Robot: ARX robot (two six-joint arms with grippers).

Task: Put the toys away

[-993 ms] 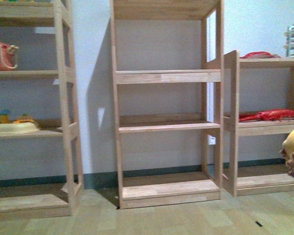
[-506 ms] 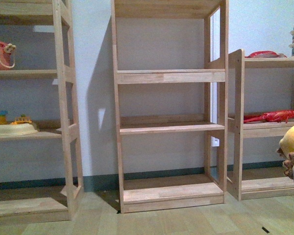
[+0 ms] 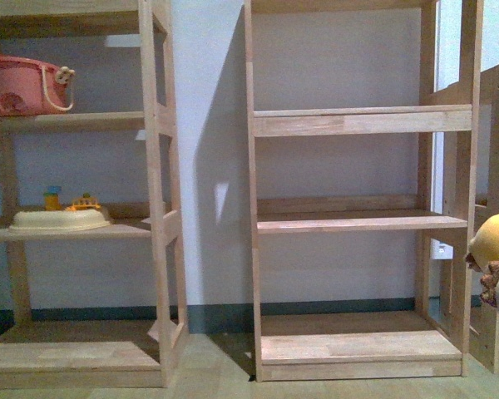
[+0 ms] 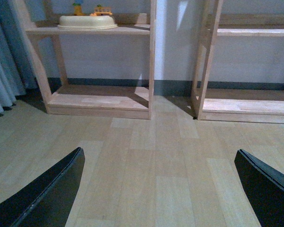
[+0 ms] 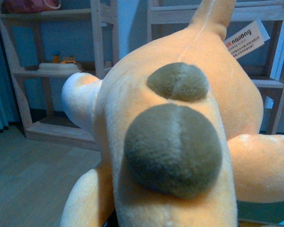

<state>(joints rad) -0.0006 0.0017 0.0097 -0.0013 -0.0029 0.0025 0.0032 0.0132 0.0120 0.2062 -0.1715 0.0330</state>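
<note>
**Plush toy.** The right wrist view is almost filled by the plush toy (image 5: 180,142). It has a plump orange-yellow body. Two round olive-brown patches sit one above the other on it. It has stubby limbs, one with a paler tip, and a tapered point. A white label (image 5: 246,37) printed "nailong" hangs beside the point.

**Location.** In the front view the toy (image 3: 495,241) shows only as a yellow bulge with a brown tuft at the right edge. It is clear of the floor, level with the lower boards of the middle shelf unit (image 3: 362,220).

**View differences.**
- The front view and the right wrist view show the pink basket (image 3: 21,86).
- The cream tray (image 3: 60,220) shows in the front view and both wrist views.
- Only the left wrist view shows the left gripper (image 4: 158,156). Its black fingers (image 4: 47,194) are spread wide over bare floor (image 4: 156,118) and carry nothing.
- The right gripper's fingers are hidden, so their grip cannot be told.
</note>
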